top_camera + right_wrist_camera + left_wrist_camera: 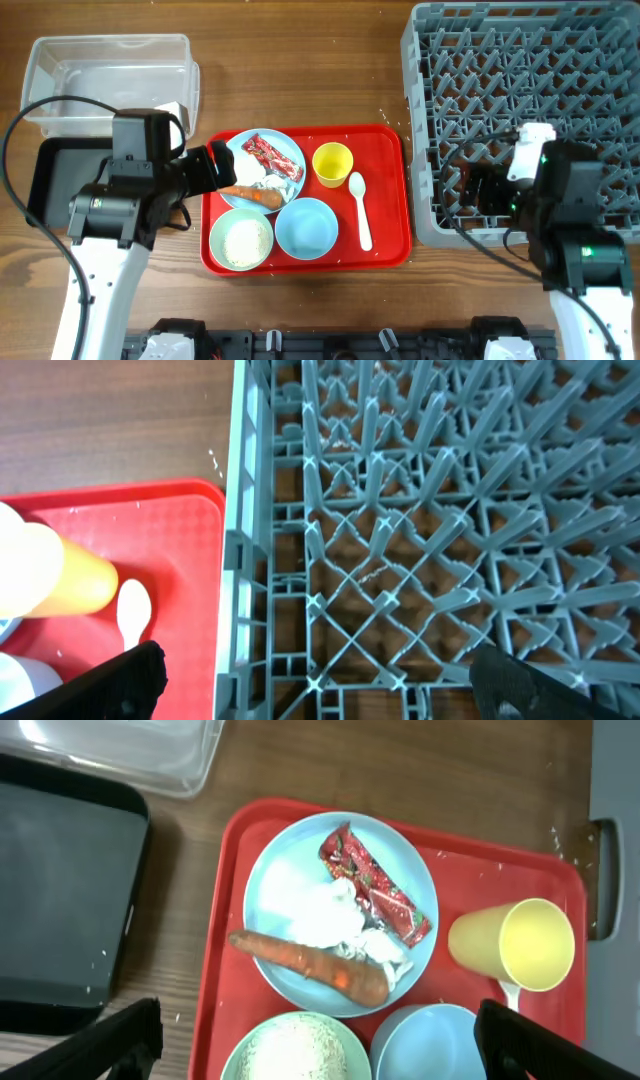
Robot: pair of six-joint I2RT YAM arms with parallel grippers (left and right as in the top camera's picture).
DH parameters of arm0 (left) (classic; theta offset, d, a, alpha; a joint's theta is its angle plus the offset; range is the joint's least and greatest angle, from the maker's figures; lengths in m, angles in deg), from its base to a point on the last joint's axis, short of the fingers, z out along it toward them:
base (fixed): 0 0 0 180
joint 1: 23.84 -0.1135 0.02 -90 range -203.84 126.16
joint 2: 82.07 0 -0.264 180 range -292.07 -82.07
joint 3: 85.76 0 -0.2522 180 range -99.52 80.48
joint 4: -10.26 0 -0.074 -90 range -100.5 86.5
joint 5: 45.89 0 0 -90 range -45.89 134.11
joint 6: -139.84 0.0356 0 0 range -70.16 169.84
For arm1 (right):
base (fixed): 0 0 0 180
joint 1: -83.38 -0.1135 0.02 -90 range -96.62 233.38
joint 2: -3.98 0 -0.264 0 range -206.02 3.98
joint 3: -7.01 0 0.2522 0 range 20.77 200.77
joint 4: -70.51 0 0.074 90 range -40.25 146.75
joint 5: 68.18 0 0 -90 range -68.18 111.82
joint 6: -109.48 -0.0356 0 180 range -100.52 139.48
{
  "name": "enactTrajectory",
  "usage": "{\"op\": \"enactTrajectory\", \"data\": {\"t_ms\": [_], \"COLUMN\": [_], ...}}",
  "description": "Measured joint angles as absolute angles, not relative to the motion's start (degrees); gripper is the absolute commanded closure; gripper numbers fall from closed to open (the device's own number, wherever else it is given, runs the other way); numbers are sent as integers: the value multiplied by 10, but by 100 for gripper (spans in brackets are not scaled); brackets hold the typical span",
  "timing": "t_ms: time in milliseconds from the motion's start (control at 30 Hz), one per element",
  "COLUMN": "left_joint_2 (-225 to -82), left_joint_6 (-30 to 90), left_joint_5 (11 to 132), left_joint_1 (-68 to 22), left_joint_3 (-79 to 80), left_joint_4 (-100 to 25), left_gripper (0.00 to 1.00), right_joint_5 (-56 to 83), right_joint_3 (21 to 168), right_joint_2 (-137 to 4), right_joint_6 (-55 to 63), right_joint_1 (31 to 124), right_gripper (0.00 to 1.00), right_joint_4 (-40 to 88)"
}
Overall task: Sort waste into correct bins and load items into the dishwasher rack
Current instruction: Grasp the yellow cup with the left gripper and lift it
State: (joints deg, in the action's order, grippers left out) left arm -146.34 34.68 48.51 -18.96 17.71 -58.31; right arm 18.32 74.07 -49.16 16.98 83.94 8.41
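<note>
On a red tray (385, 150), a pale blue plate (285, 870) holds the red wrapper (375, 885), crumpled white paper (330, 915) and carrot (310, 960). In front stand a bowl of rice (295, 1050) and an empty bowl (430, 1040). The yellow cup (333, 164) and white spoon (360, 210) lie to the right. My left gripper (320, 1040) is open and empty, above the plate's left side. My right gripper (320, 680) is open and empty over the front left of the grey rack (530, 110).
The clear tub (110, 75) stands at the back left, with the black tray (60, 185) in front of it under my left arm. The red tray lies between the black tray and the rack. Rice grains lie scattered near the rack's left edge.
</note>
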Motion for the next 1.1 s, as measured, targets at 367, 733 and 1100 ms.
{"op": "enactTrajectory", "data": {"t_ms": [367,733,1100], "left_joint_2": [-1568,-1778,-1830], "left_joint_6": [330,326,324], "left_joint_5": [517,521,521], "left_joint_1": [-125,26,48], "left_joint_3": [172,172,172], "left_joint_4": [-399,-307,-287], "left_gripper": [1,32,96], "right_joint_5": [158,158,158], "right_joint_3": [741,741,741], "right_joint_2": [-503,-503,-503], "right_joint_6": [170,170,170], "right_joint_1": [839,839,839], "right_gripper": [0,0,0], "right_joint_4": [78,79,79]}}
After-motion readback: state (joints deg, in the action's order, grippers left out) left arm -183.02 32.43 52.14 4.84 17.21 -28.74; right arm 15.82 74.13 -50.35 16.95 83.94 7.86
